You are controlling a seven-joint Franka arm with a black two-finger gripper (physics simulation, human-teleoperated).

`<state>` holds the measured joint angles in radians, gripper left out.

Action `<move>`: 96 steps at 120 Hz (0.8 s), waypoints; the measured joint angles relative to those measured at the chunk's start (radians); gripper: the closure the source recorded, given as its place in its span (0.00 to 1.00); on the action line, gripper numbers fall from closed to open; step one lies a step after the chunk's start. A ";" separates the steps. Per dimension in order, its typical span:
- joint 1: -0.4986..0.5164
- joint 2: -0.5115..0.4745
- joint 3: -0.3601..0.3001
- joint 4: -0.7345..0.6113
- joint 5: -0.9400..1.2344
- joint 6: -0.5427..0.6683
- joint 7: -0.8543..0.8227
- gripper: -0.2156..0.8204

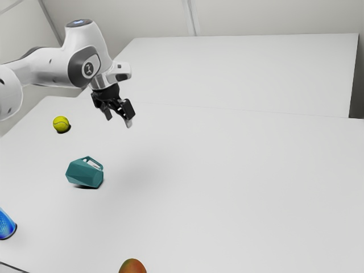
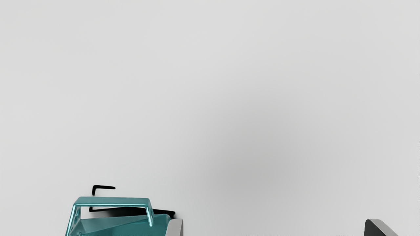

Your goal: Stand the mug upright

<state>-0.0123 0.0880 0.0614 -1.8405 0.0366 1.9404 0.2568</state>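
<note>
High over the table, the black gripper (image 1: pixel 119 118) hangs in the exterior view, its two fingers spread with nothing between them. The teal mug (image 1: pixel 85 173) lies on its side on the table, handle up, below the gripper and nearer that view's bottom edge. In the wrist view the open gripper (image 2: pixel 273 227) has its fingertips wide apart, and the mug (image 2: pixel 128 226) appears beside one fingertip, its handle and part of its body showing, the rest cut off by the picture's edge.
On the white table (image 1: pixel 227 187) a yellow-green tennis ball (image 1: pixel 61 124) sits beyond the mug. A blue object (image 1: pixel 5 225) stands at the exterior view's left edge, and an orange-green round fruit (image 1: pixel 132 267) lies at its bottom edge.
</note>
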 joint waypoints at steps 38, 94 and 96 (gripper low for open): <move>0.056 -0.041 0.126 -0.029 -0.100 -0.070 0.024 0.21; 0.465 0.233 -0.043 0.151 -0.226 -0.136 0.303 0.21; 0.469 0.235 -0.043 0.152 -0.228 -0.138 0.312 0.21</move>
<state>0.4571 0.3227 0.0186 -1.6887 -0.1916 1.8024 0.5686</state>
